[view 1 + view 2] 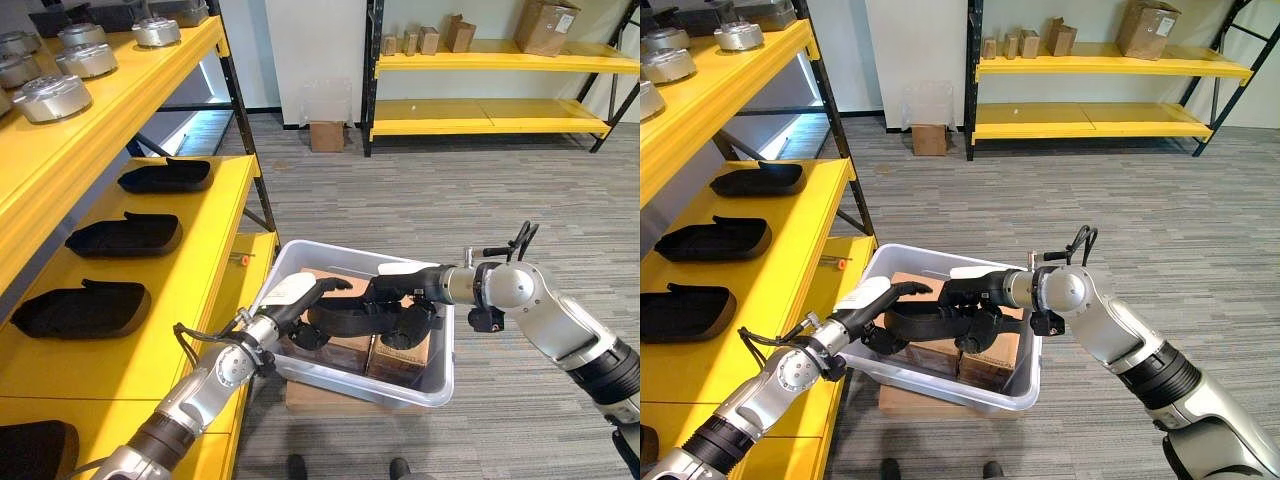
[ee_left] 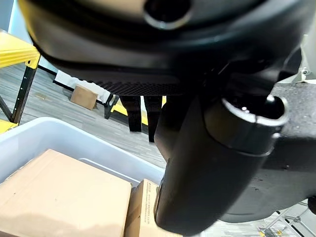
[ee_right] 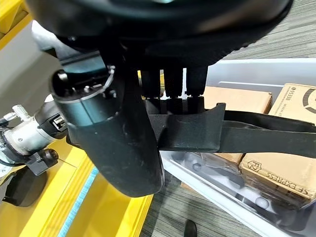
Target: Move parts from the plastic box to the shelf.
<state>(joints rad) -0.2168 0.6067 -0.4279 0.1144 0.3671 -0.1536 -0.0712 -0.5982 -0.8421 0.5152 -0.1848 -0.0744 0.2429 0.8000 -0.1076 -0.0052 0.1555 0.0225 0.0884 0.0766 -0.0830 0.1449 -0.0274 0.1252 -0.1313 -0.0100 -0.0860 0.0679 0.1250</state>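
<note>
Clear plastic box (image 1: 440, 385) sits on the floor beside the yellow shelf (image 1: 215, 215), raised on a flat cardboard piece (image 1: 320, 400). Inside it: brown cartons (image 1: 345, 350) packed along the bottom.

A long black part (image 1: 355, 318) is held just above the cartons, inside the box rim, spanning between both robot hands.

Left robot hand (image 1: 300, 297) comes in over the box's left wall, near the shelf edge. It meets the left end of the black part; its wrist view shows the thumb up close with the cartons and box wall past it, but the fingers are not yet closed on the part.

Right robot hand (image 3: 168, 84) reaches in from the box's right side. Its wrist view shows the fingers curled over the upper edge of the black part with the thumb beside them: clamped on it.

Shelf's middle levels carry similar black parts (image 1: 130, 235) in a row, each apart from the next. Top level carries round silver metal parts (image 1: 55, 97).

Shelf upright (image 1: 245, 130) and the yellow shelf edge stand just beside the box's left wall, between box and shelf slots.

Across the room: a second yellow shelf (image 1: 490, 60) with cardboard boxes (image 1: 545, 25), and a small carton (image 1: 327, 135) on the floor by the wall.
</note>
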